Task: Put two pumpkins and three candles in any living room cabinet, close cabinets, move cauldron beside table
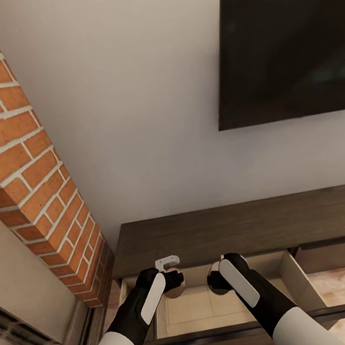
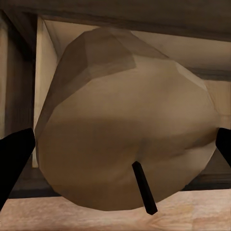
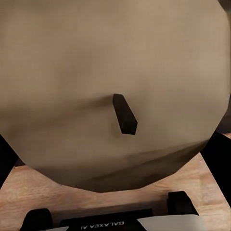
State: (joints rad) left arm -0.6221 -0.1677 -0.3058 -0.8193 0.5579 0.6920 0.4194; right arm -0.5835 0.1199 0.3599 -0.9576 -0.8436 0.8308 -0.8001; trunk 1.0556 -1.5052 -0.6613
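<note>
- Over the open drawer (image 1: 228,303), each hand held a candle: left hand (image 1: 174,280) clamped on one (image 2: 125,125), right hand (image 1: 215,277) on another (image 3: 110,91).
- Drawer lay directly below both hands.

Head cam looks fwd and steeply down over both arms at the cabinet (image 1: 249,227) with its open drawer (image 1: 216,300); TV (image 1: 284,52) at 2 o'clock, brick chimney (image 1: 19,164) at 9. Both wrist cams sit v. close behind a candle each (image 2: 125,125) (image 3: 110,91), looking along the fingers (image 2: 14,159). L wrist cam and head cam share the drawer interior.
</note>
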